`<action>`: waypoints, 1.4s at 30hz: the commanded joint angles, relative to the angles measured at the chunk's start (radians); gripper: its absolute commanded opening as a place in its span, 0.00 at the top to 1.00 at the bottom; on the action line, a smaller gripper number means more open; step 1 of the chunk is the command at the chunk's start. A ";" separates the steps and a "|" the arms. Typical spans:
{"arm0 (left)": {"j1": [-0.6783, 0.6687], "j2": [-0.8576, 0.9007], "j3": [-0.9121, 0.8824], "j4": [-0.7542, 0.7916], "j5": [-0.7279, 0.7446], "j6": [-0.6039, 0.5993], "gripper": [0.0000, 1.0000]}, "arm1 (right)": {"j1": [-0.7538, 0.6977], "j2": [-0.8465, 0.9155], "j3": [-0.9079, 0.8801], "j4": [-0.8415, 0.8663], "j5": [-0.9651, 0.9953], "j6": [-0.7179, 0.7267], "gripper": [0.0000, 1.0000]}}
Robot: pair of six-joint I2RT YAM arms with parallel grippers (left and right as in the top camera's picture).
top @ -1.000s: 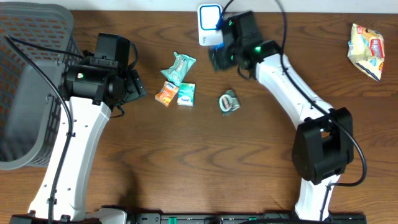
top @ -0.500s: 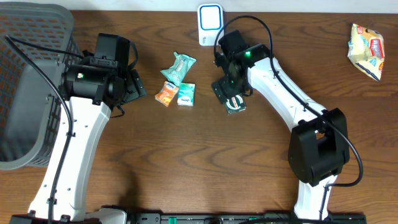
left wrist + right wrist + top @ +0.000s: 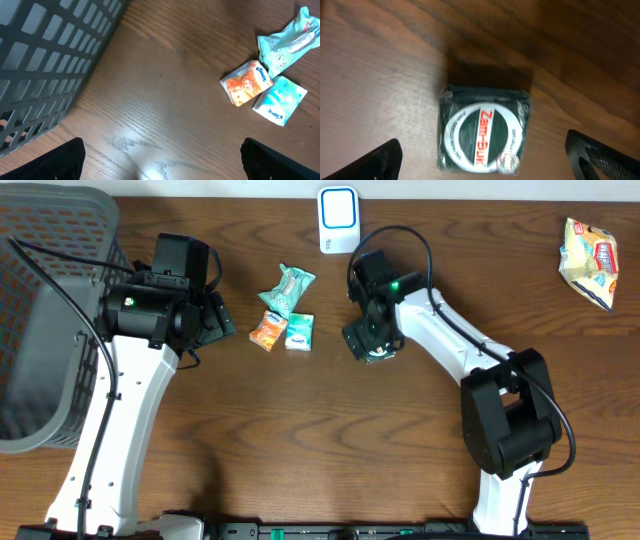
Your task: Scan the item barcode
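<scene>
While the right gripper (image 3: pixel 492 159) stands wide open and empty, the Zam-Buk tin (image 3: pixel 485 131) lies flat between its fingers (image 3: pixel 382 161), touching neither.

Grey basket (image 3: pixel 45 65) upper left; wooden counter (image 3: pixel 150 105). Orange pack (image 3: pixel 247 83), teal pack (image 3: pixel 280 100), mint pouch (image 3: pixel 290 42) clustered right. Left tool (image 3: pixel 160 152) spread wide.

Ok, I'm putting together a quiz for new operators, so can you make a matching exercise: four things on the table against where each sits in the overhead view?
Things:
1. grey basket
2. white scanner
3. yellow snack bag
4. Zam-Buk tin

Places:
A. far right, towards the top edge
B. near the middle of the view
C. left edge
D. top edge, centre

Pairs: 1-C, 2-D, 3-A, 4-B
</scene>
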 commanded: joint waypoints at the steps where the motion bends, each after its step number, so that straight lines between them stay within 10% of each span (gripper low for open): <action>1: 0.004 0.004 -0.001 -0.004 -0.013 -0.009 0.02 | 0.003 0.001 -0.074 0.059 0.012 0.017 0.04; 15: 0.004 0.004 -0.001 -0.004 -0.013 -0.009 0.02 | -0.005 0.001 -0.141 0.157 0.011 0.018 0.29; 42: 0.004 0.004 -0.001 -0.004 -0.013 -0.009 0.02 | -0.113 -0.090 -0.112 0.203 0.028 0.043 0.39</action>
